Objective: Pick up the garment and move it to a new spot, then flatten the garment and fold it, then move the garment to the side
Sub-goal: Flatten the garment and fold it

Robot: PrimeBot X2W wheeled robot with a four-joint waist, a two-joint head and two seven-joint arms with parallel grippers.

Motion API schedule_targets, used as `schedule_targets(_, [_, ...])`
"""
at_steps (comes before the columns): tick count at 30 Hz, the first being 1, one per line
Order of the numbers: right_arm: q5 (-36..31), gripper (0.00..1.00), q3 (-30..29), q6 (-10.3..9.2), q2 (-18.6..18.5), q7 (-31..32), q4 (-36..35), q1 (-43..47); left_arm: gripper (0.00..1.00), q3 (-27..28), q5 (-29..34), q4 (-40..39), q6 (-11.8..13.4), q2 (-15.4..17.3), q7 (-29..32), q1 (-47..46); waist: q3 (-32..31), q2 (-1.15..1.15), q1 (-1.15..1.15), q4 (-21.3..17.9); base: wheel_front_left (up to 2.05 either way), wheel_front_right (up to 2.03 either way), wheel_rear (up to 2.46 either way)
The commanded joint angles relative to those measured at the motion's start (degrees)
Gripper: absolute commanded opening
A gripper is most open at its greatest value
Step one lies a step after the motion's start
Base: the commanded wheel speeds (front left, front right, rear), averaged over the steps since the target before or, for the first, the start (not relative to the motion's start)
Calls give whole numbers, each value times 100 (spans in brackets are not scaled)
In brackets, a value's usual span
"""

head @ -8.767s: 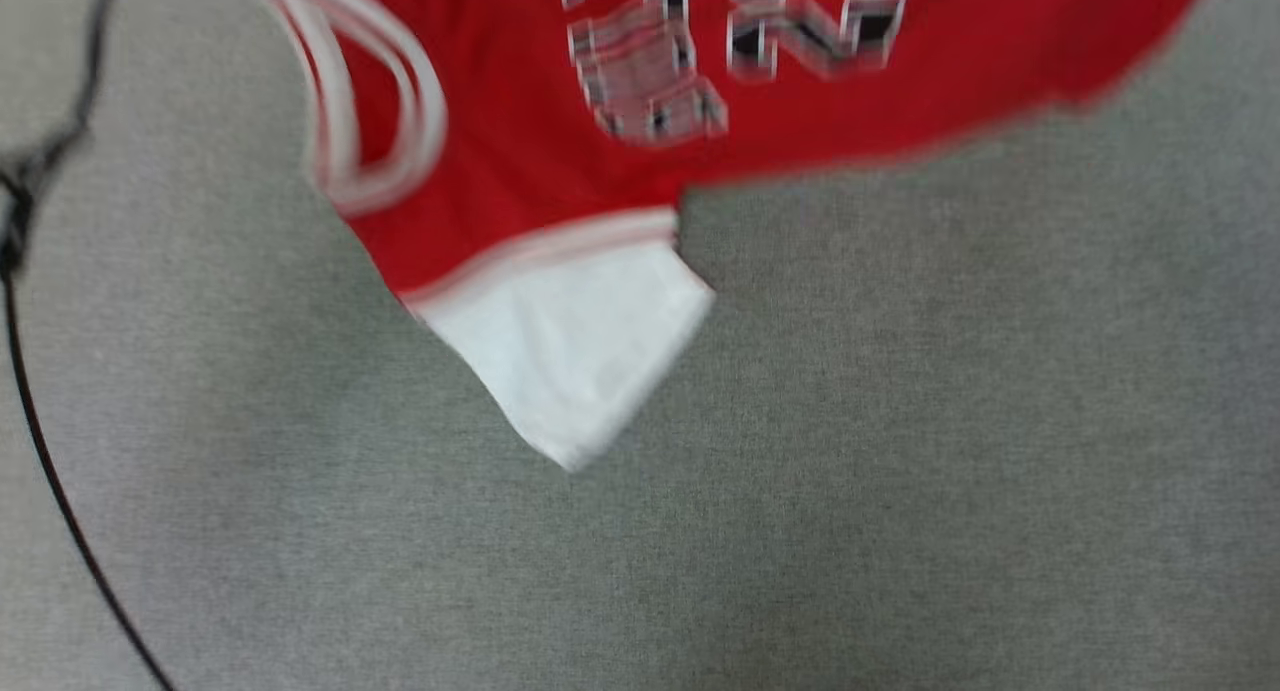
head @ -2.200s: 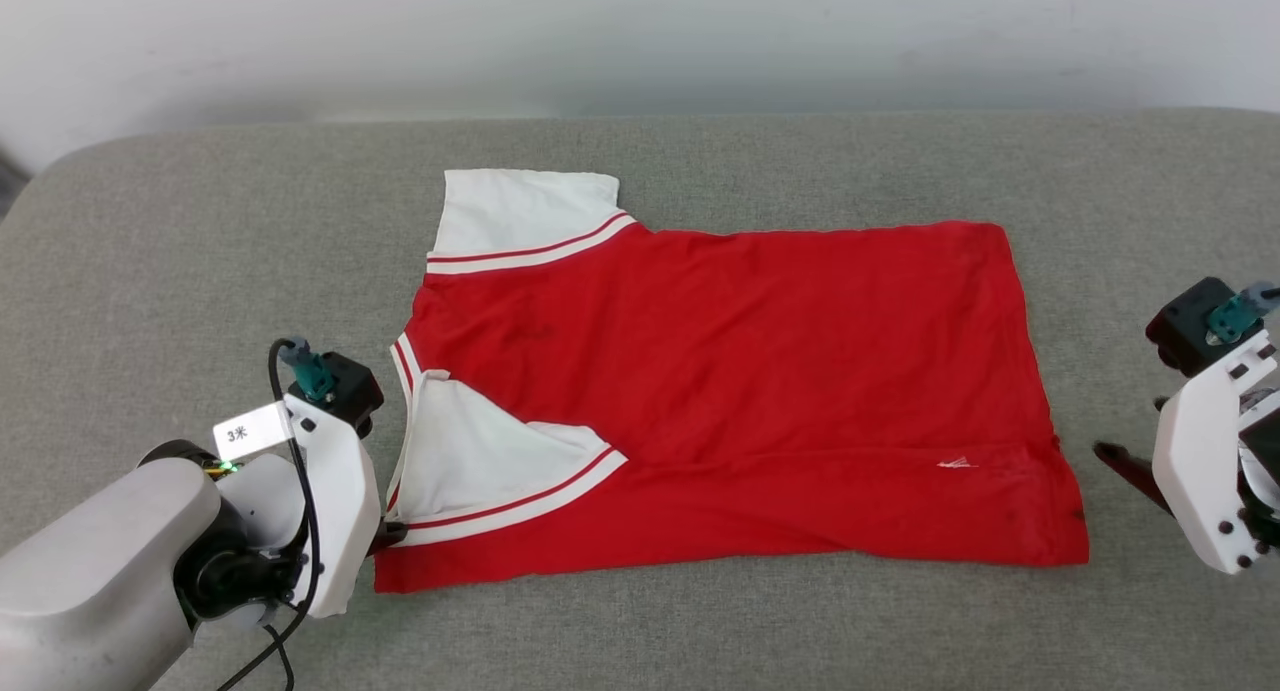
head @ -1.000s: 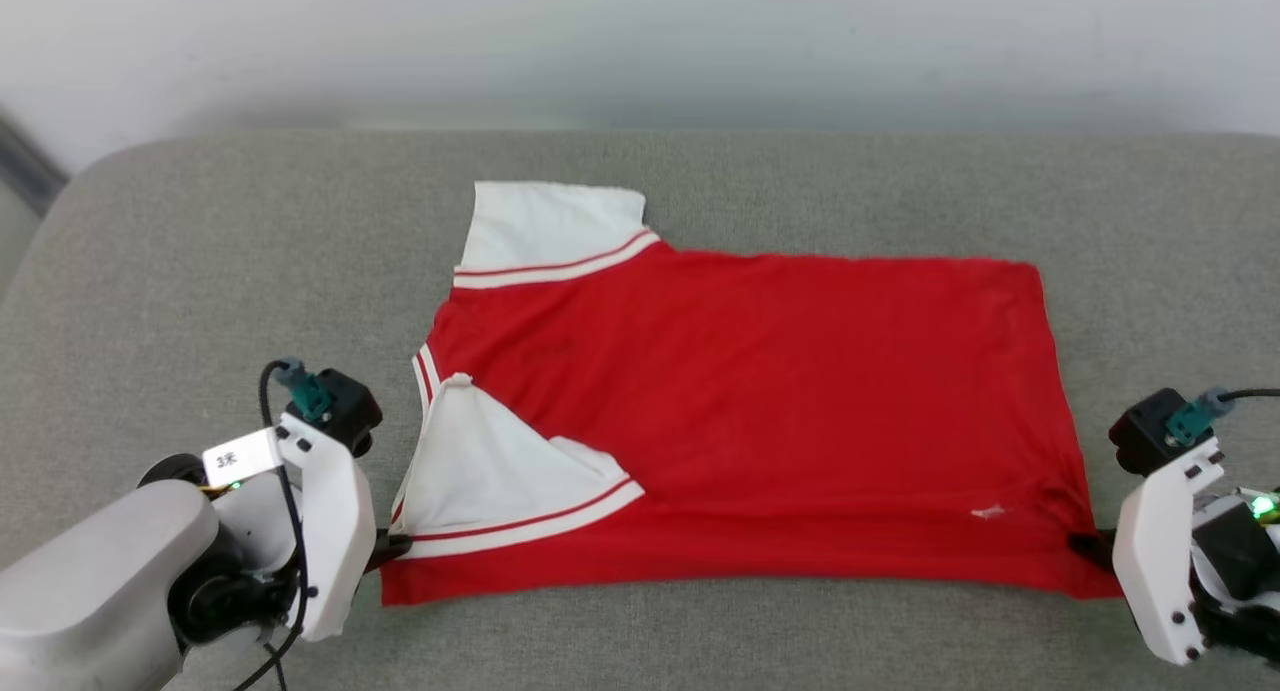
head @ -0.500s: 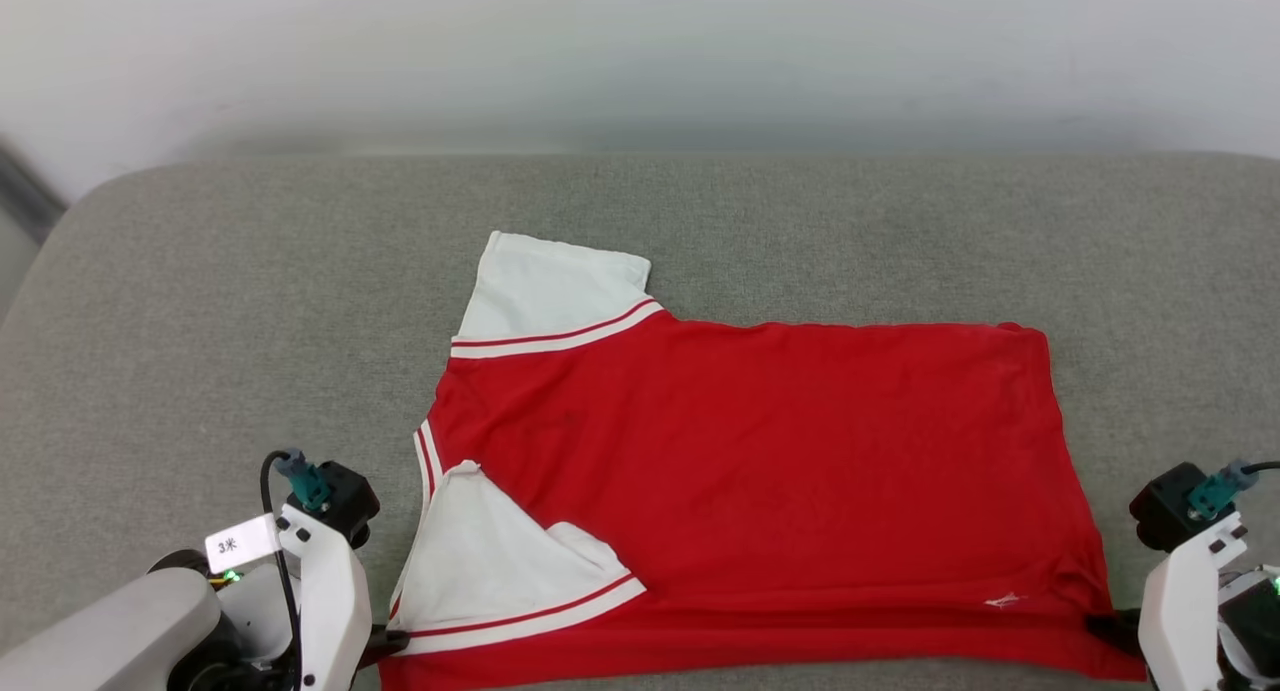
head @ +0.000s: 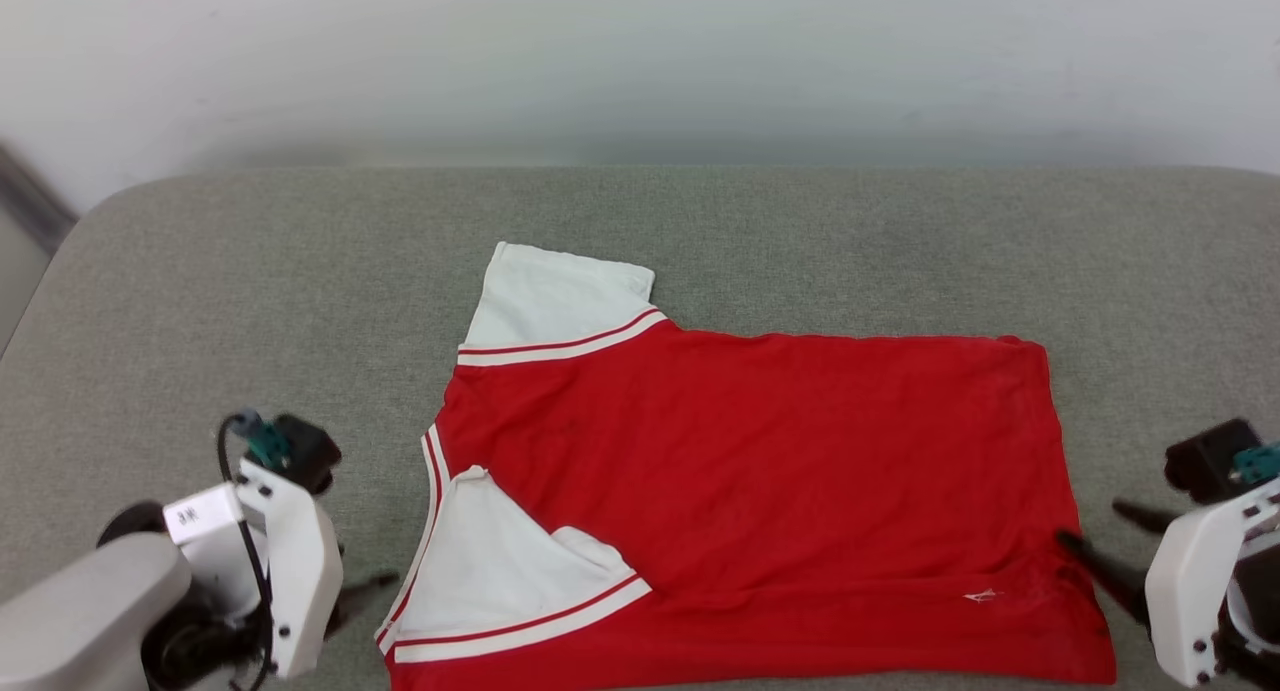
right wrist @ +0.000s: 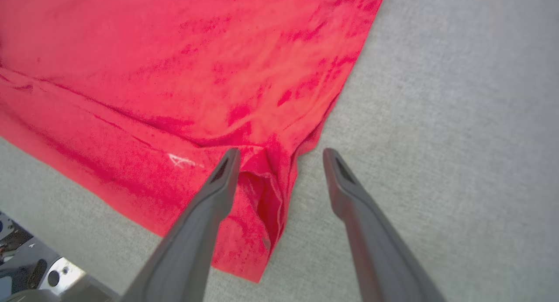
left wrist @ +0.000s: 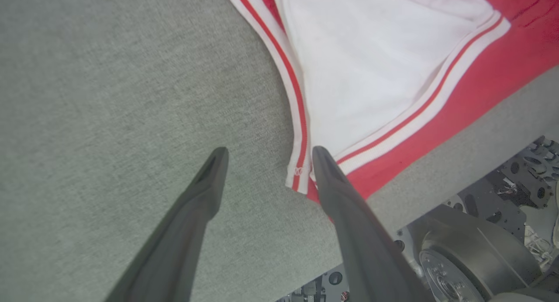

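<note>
The garment [head: 760,471] is a red shirt with white sleeves and red-and-white stripe trim. It lies spread flat on the grey cushion, collar to the left and one sleeve folded onto the body. My left gripper [head: 365,591] stands open just left of the near collar-side corner. In the left wrist view that gripper [left wrist: 268,157] has the striped corner of the garment [left wrist: 371,74] beside its right finger, ungripped. My right gripper [head: 1092,523] is open at the near hem corner. In the right wrist view it [right wrist: 283,155] straddles the rumpled edge of the garment [right wrist: 196,53], jaws apart.
The grey cushion [head: 700,221] stretches wide to the left, right and back of the shirt, up to a pale wall [head: 640,51]. Its front edge runs just below the shirt's near hem. The robot's base [left wrist: 480,249] shows past that edge.
Both grippers were shut on the shirt's near corners and have opened and let go. The left gripper has drawn a little away to the left. The head camera has shifted.
</note>
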Motion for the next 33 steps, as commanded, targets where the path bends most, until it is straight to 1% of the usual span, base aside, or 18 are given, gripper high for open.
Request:
schedule_targets(1, [-231, 100, -232, -4, 113, -425, -57, 6, 100, 127, 74, -97, 27, 42, -179, -178, -56, 0, 0, -3, 0, 0, 0])
schedule_targets(3, [-528, 100, -547, -4, 267, -896, -44, -20, 100, 276, 210, -174, 82, 75, -446, -339, -71, 0, 0, -21, 0, 0, 0])
schedule_targets(7, [-1257, 100, -1277, -4, 763, -1784, -85, -46, 100, 519, 612, -244, 355, 66, -949, -687, -10, 0, 0, -105, 0, 0, 0])
schedule_targets(10, [-1899, 100, -1872, -3, 1229, -2366, -251, -38, 100, 660, 767, -246, 500, 17, -1077, -983, 122, 0, 0, -196, 0, 0, 0])
schedule_targets(13, [-2455, 100, -2373, -4, 1695, -2766, -568, 70, 100, 759, 909, -165, 538, -17, -1012, -1357, 312, 0, 0, -295, 0, 0, 0])
schedule_targets(16, [-2967, 100, -2685, -4, 2114, -2971, -970, 204, 100, 837, 946, -18, 502, -28, -771, -1764, 570, 0, 0, -423, 0, 0, 0])
schedule_targets(20, [-3378, 100, -2860, -4, 2570, -3070, -1503, 387, 100, 985, 755, 224, 435, -93, -258, -2339, 962, 0, 0, -611, 0, 0, 0])
schedule_targets(21, [-3378, 100, -2860, -4, 2570, -3070, -1503, 387, 100, 985, 755, 224, 435, -93, -258, -2339, 962, 0, 0, -611, 0, 0, 0])
schedule_targets(24, [-3587, 100, -2875, -4, 2779, -3019, -1806, 487, 100, 1052, 574, 404, 378, -116, 283, -2740, 1273, 0, 0, -754, 0, 0, 0])
schedule_targets(27, [-3702, 100, -2881, -4, 2932, -2986, -2036, 498, 100, 1052, 524, 556, 329, -102, 774, -3144, 1585, 0, 0, -895, 0, 0, 0])
schedule_targets(32, [-3916, 100, -2835, -4, 3061, -2967, -2268, 376, 100, 998, 344, 815, 272, -178, 1709, -3705, 2075, 0, 0, -1064, 0, 0, 0])
schedule_targets(33, [-3942, 100, -2821, -4, 3085, -2969, -2275, 338, 100, 1004, 320, 881, 275, -215, 1818, -3812, 2156, 0, 0, -1083, 0, 0, 0])
